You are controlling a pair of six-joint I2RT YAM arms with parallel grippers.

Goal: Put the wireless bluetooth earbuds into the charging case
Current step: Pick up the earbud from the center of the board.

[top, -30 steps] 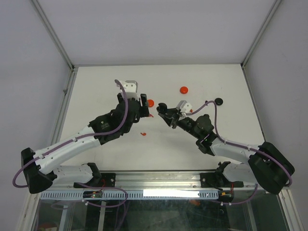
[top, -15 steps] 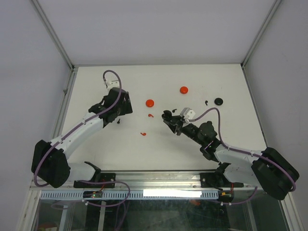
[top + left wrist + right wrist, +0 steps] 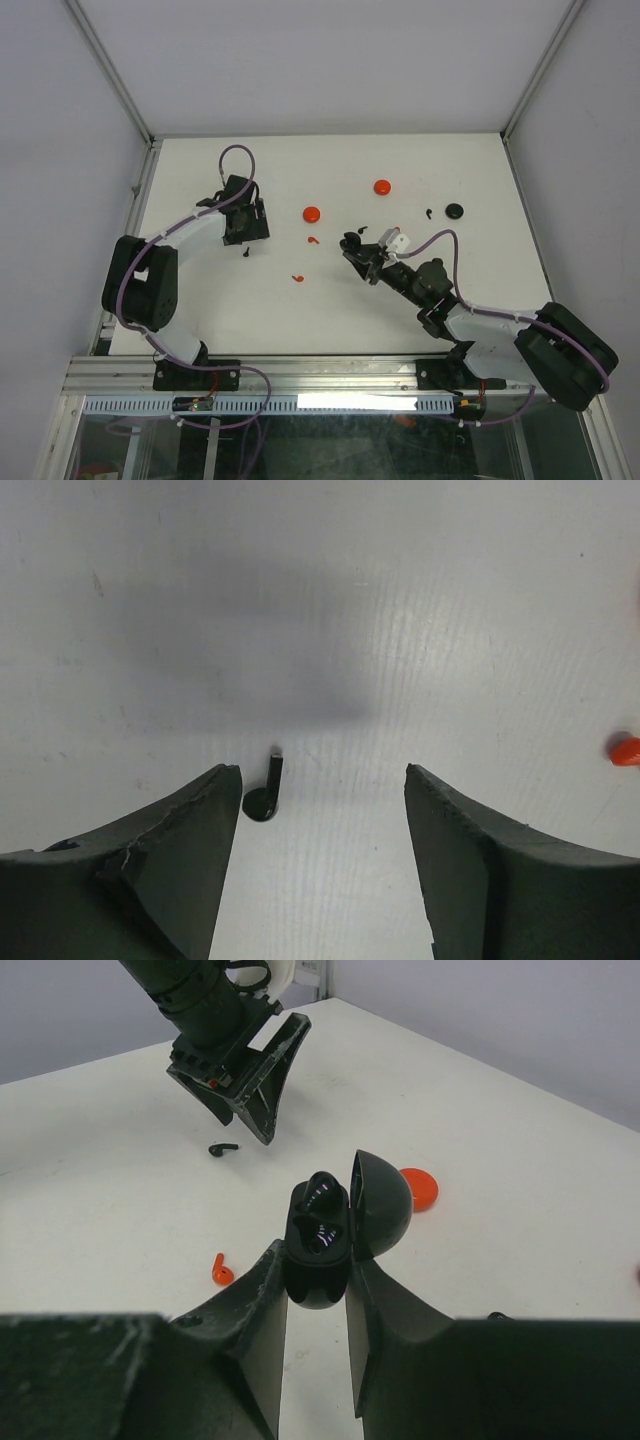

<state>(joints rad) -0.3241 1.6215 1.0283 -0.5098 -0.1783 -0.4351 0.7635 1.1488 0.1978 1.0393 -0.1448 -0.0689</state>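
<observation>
Between the spread fingers [image 3: 150, 860] of the left gripper [image 3: 318, 775], close to the left one, a black earbud [image 3: 265, 795] is seen lying untouched. An open-lidded black charging case [image 3: 318, 1230] is clamped in the right gripper [image 3: 315, 1265]; a red earbud [image 3: 221, 1272] is noted just left of those fingers.
</observation>
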